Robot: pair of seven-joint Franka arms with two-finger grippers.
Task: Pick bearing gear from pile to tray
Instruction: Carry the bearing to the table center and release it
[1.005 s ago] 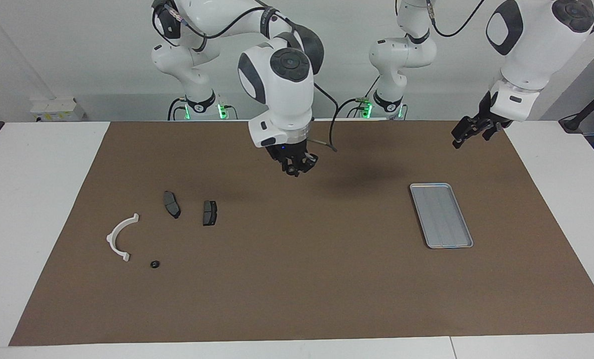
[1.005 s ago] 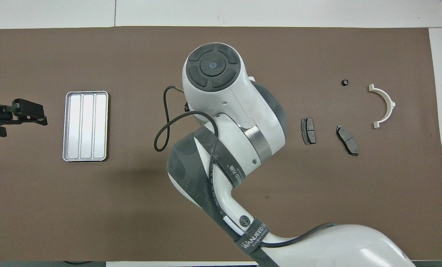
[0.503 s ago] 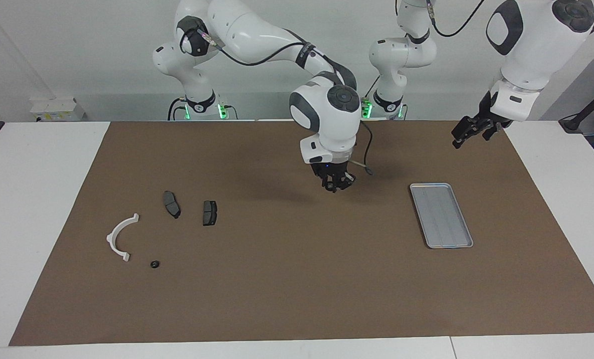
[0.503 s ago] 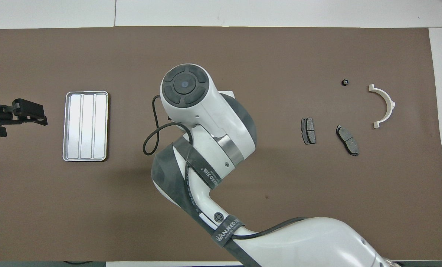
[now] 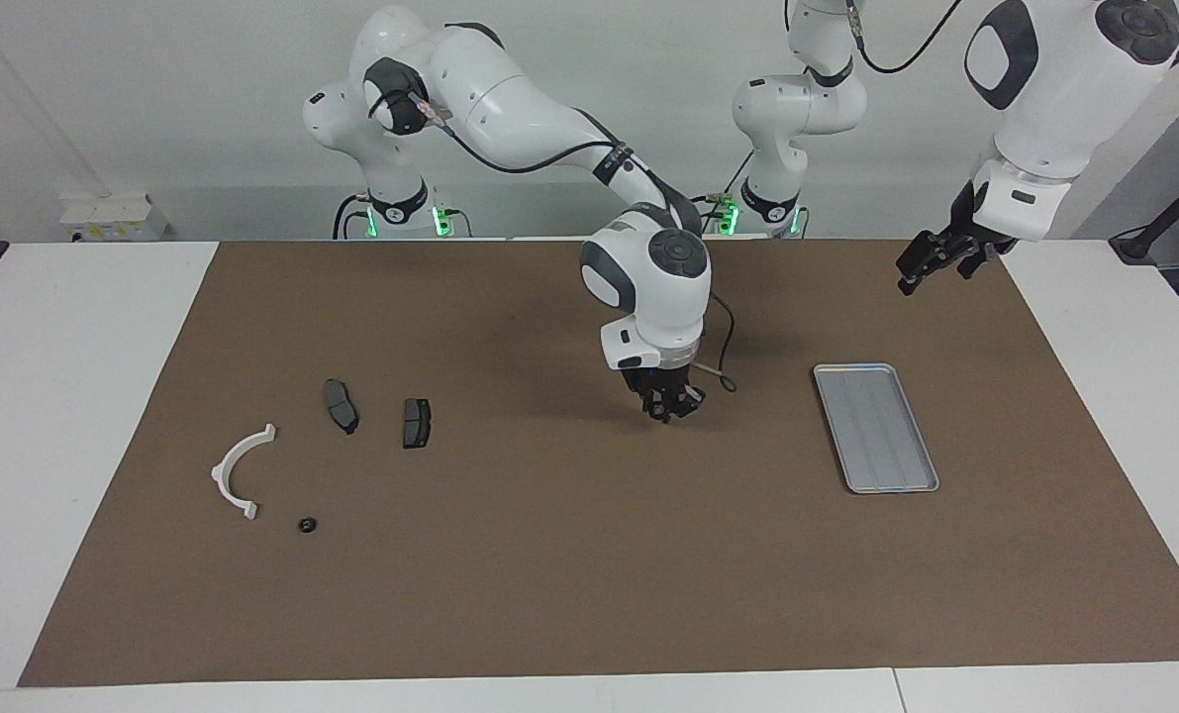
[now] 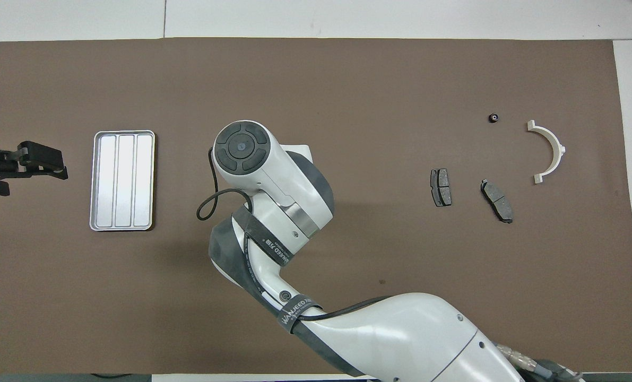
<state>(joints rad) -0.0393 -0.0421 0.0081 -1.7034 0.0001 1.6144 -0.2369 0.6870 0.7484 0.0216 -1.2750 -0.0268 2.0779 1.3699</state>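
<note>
Right tool low over the brown mat, between the pile and the tray

Facing view: the right tool (image 5: pixel 670 406) hangs just above the bare mat (image 5: pixel 569 555) on the tabletop (image 5: pixel 64 396), well short of the tray (image 5: pixel 875 427); how far its fingers are parted, and whether they hold anything, cannot be told. The left tool (image 5: pixel 918 269) waits in the air by the mat's edge at the left arm's end. The pile lies toward the right arm's end: white bracket (image 5: pixel 240 470), two brake pads (image 5: pixel 341 405) (image 5: pixel 416 422), and one small black round piece (image 5: pixel 306 525).

Overhead view: the right arm's wrist hides its tool. The tray (image 6: pixel 122 180) lies flat with nothing in it; the left tool (image 6: pixel 42 164) is beside it. The black round piece (image 6: pixel 493 118) sits near the bracket (image 6: pixel 548 151), farther from the robots than the pads (image 6: pixel 440 187).
</note>
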